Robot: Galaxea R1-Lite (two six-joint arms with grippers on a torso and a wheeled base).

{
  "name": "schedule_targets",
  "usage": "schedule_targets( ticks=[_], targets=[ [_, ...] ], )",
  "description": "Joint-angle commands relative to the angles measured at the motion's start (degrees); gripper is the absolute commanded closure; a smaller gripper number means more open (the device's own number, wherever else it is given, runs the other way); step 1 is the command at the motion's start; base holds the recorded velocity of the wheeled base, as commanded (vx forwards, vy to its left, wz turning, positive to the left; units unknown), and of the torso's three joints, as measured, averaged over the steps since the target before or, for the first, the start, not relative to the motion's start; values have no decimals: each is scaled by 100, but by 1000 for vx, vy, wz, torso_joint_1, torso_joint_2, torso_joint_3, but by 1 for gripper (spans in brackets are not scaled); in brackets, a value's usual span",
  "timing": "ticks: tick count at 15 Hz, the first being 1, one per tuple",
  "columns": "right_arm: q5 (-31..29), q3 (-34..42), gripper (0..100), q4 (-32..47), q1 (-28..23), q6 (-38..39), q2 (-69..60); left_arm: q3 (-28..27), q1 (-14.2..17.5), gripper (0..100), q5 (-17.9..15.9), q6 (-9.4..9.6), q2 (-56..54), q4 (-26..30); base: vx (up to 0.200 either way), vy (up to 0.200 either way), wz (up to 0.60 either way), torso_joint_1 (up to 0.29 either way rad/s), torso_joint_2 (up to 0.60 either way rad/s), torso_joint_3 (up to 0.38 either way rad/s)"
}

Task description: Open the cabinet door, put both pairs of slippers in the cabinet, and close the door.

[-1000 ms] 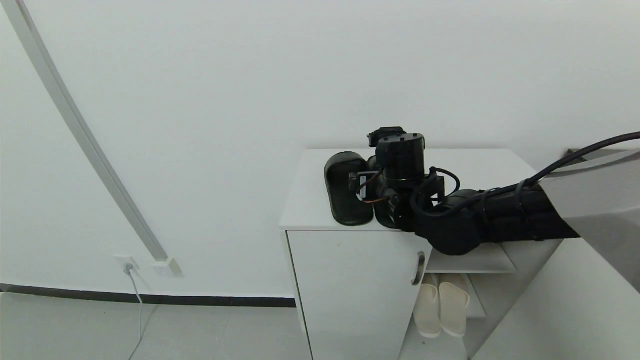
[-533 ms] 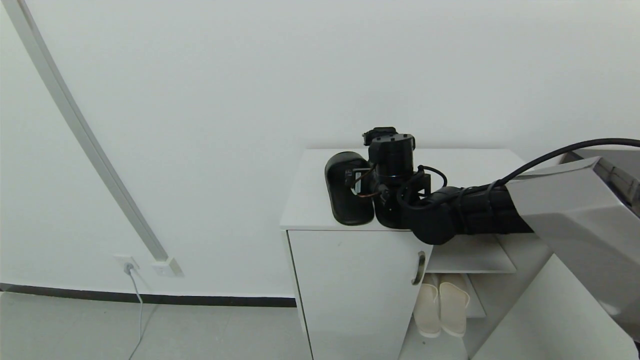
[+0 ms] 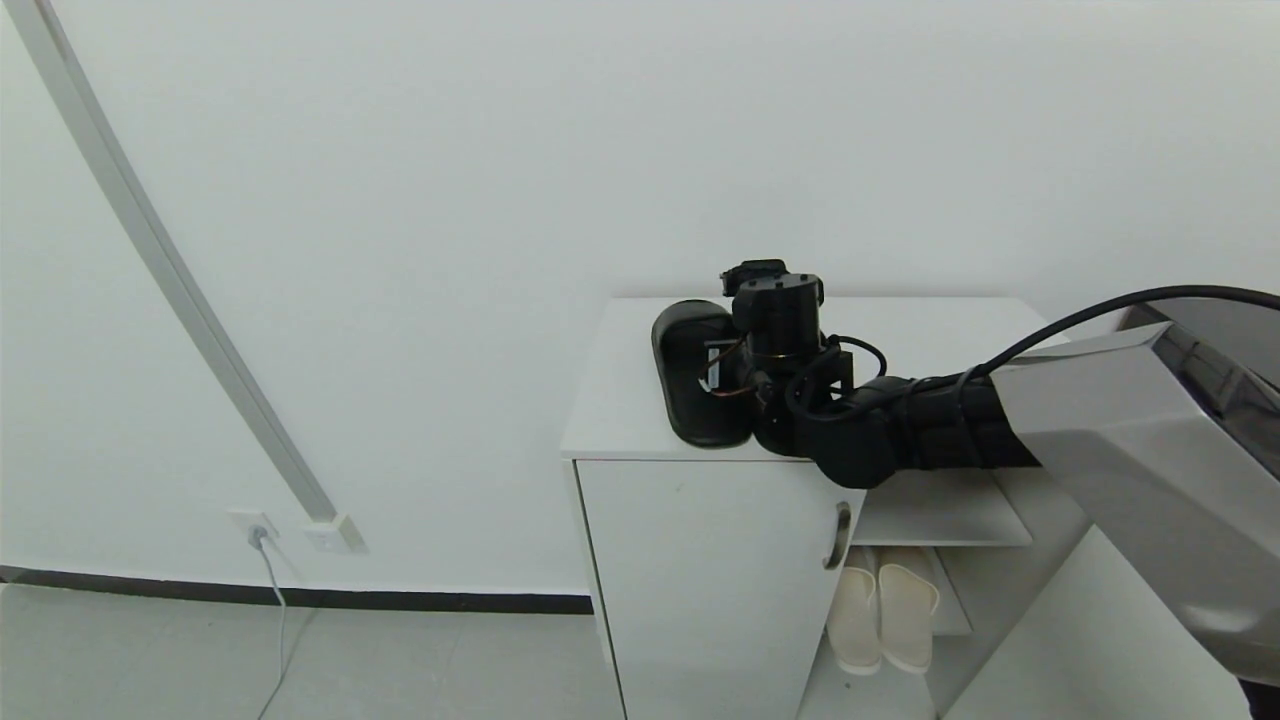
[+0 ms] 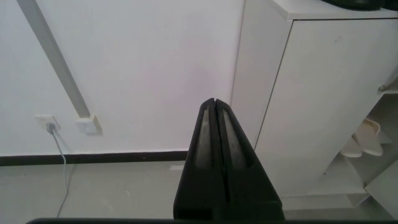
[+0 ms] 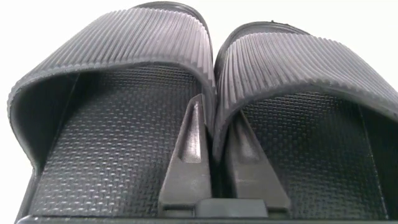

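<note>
Pickup, black slippers (image 5: 143, 43), cabinet (image 3: 610, 400) top.
Right gripper (image 5: 216, 127) clamped on inner straps; next: lift clear, lower into cabinet.

Soft, even light fills my head view. The white wall (image 3: 420, 180) is bright at the middle and greyer toward the corners. The wall conduit (image 3: 170, 270) bows at 10 o'clock — lens curvature at the edge. Shade pools inside the cabinet (image 3: 700, 580) at 4 o'clock. The black slippers (image 5: 124, 124), clamped in my right pincer (image 5: 217, 124), look dim — darkest under the strap at 9 o'clock.
</note>
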Motion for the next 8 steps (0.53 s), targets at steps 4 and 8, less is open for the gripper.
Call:
schedule_targets(
  ticks=[4, 8],
  targets=[
    [-12, 196, 100, -41, 62, 8, -313, 0, 1, 100, 1, 0, 7, -1, 0, 0, 0, 0, 0, 0],
    [-3, 1664, 100, -454, 379, 8, -1307, 0, 1, 100, 10, 0, 7, -1, 0, 0, 0, 0, 0, 0]
  ],
)
